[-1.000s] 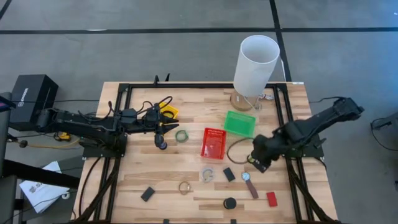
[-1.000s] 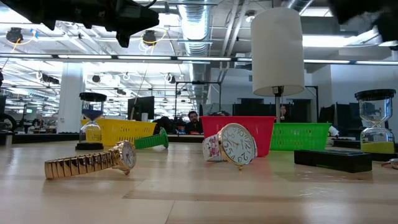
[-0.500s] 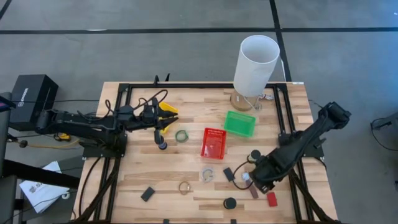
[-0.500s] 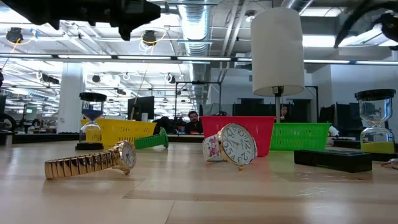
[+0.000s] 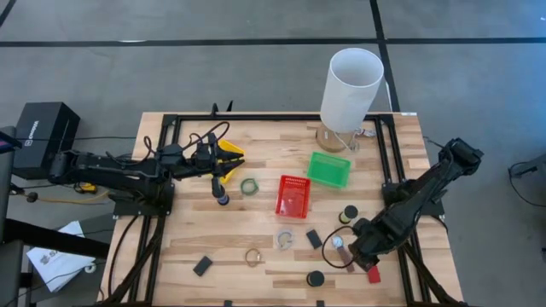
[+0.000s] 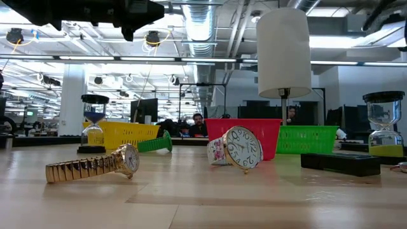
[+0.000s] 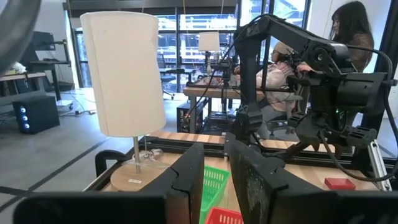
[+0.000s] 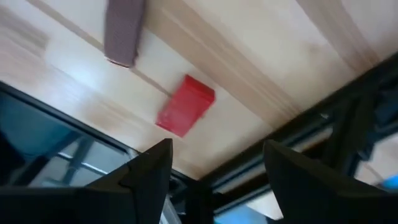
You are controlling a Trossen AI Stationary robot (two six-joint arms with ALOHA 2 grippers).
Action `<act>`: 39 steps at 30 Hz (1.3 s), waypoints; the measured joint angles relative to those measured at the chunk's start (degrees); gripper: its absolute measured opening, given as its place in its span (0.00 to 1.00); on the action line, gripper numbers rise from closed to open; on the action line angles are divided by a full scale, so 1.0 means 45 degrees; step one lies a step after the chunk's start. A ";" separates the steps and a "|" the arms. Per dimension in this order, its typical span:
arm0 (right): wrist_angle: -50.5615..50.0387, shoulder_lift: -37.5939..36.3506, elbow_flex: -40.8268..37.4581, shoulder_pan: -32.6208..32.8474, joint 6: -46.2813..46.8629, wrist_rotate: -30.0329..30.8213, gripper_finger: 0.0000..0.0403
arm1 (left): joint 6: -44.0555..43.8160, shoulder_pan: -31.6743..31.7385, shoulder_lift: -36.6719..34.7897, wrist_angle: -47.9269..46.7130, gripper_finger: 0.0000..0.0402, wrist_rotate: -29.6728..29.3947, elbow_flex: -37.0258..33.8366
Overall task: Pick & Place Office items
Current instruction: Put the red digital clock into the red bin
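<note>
The office items lie spread on the table: a green ring (image 5: pixel 249 185), a tan ring (image 5: pixel 253 256), black rectangles (image 5: pixel 202 266) (image 5: pixel 314 239), black cylinders (image 5: pixel 316 278) (image 5: pixel 350 213), a red block (image 5: pixel 373 273) and a brown-strapped watch (image 5: pixel 343 253). My right gripper (image 5: pixel 362 248) hangs open low over the near right part of the table, between the watch and the red block. Its wrist view shows the red block (image 8: pixel 185 114) and the strap (image 8: pixel 124 31) ahead of the spread fingers (image 8: pixel 149 168). My left gripper (image 5: pixel 223 165) waits above the yellow basket (image 5: pixel 232 153), its fingers a narrow gap apart.
The red basket (image 5: pixel 293 196) and the green basket (image 5: pixel 329 169) sit mid-table. A tall white cylinder (image 5: pixel 351 81) stands on its base at the far edge. An hourglass (image 5: pixel 222 199) stands below my left gripper. A black frame (image 5: pixel 388 179) borders the table. A person sits in the room beyond.
My right gripper has swung from beside the red basket toward the table's near edge and come low over the watch and the red block. A black cylinder now shows where the gripper was. My left gripper has drawn back slightly toward the yellow basket.
</note>
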 joint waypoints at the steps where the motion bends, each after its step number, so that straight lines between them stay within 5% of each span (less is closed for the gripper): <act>1: 0.0302 -0.0085 -0.0126 0.0060 0.0167 0.0179 0.60 | -0.0007 0.0000 0.0000 0.0014 0.18 0.0000 0.0000; 17: 0.1869 0.0978 -0.0324 0.2984 0.7459 0.1633 0.60 | 0.1377 0.0000 0.0000 0.2559 0.18 0.0000 0.0005; 27: 0.3515 0.2943 -0.0339 0.3049 0.7417 0.1832 0.60 | 0.1408 0.0000 -0.0002 0.3180 0.18 0.0000 0.0005; 39: 0.3731 0.3076 -0.0504 0.2667 0.7492 0.1644 0.60 | 0.1406 0.0000 0.0000 0.3279 0.18 0.0000 0.0005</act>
